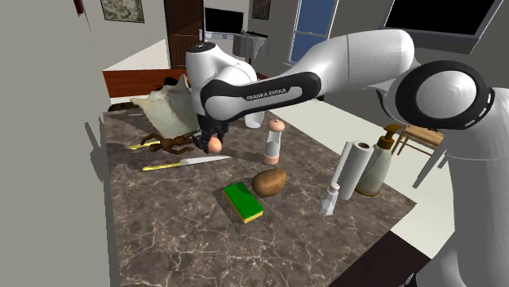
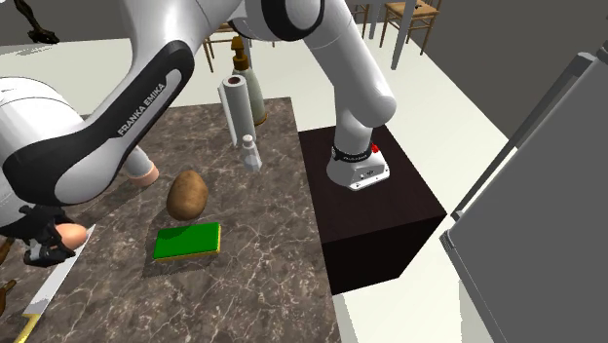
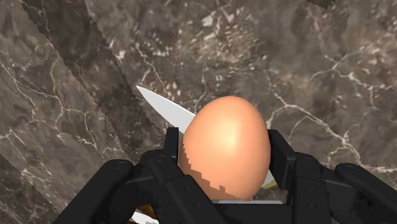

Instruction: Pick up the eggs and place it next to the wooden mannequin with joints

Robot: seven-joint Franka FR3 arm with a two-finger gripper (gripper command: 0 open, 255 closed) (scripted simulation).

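A light brown egg (image 3: 226, 146) is clasped between my black fingers (image 3: 284, 156). In the shoulder view my gripper (image 1: 213, 140) hangs a little above the dark marble counter (image 1: 188, 236), shut on the egg (image 1: 215, 146). Just below it lies a knife (image 1: 186, 163) with a yellow handle, its blade (image 3: 164, 107) showing behind the egg. The dark brown wooden mannequin (image 1: 170, 144) lies to the shoulder view's left of the gripper, partly under a tan, crumpled object (image 1: 168, 107). In the second exterior view the egg (image 2: 70, 235) is at the far left.
A green sponge (image 1: 244, 201) and a brown potato (image 1: 269, 182) lie nearer the stand. A pink-topped mill (image 1: 273, 141) stands behind the potato. A paper roll (image 1: 354, 169), a pump bottle (image 1: 378, 165) and a small shaker (image 1: 329, 198) stand at the counter's right edge.
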